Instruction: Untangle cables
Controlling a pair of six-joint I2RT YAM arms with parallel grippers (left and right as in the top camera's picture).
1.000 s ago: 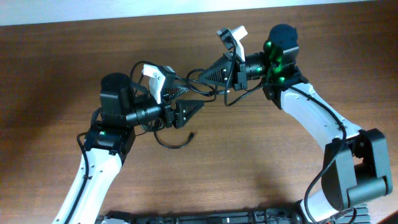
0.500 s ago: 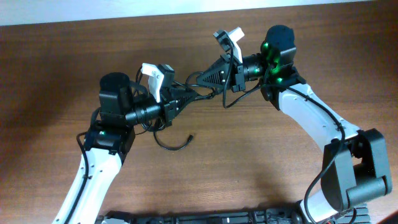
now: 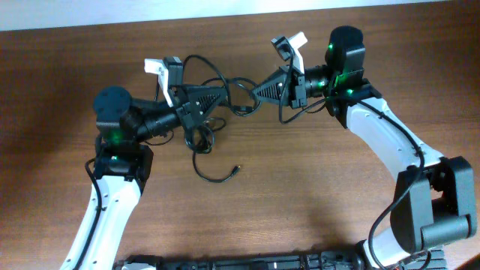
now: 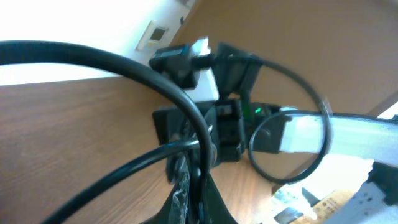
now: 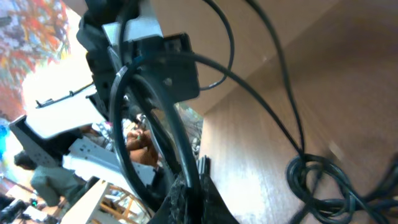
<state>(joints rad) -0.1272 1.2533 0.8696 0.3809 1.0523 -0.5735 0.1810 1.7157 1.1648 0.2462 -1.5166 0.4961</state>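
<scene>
Thin black cables [image 3: 200, 138] bunched in loose tangled loops

A brown wood-grain table [image 3: 315, 195] spreads wide under soft, even light; beyond its far edge a bright white wall [image 4: 74, 18] carries a small switch plate [image 4: 153, 35], and elsewhere there is a colourful picture [image 5: 25, 25]

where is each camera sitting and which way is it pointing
Overhead: above the table, looking down; both arms, the left gripper, the right gripper and the cables show.
Left wrist: on the left arm, looking along its own fingers at the right gripper, cables crossing close up.
Right wrist: on the right arm, looking along its own fingers at the left gripper.
Shared: the wrist views face each other; all three show the cables.
</scene>
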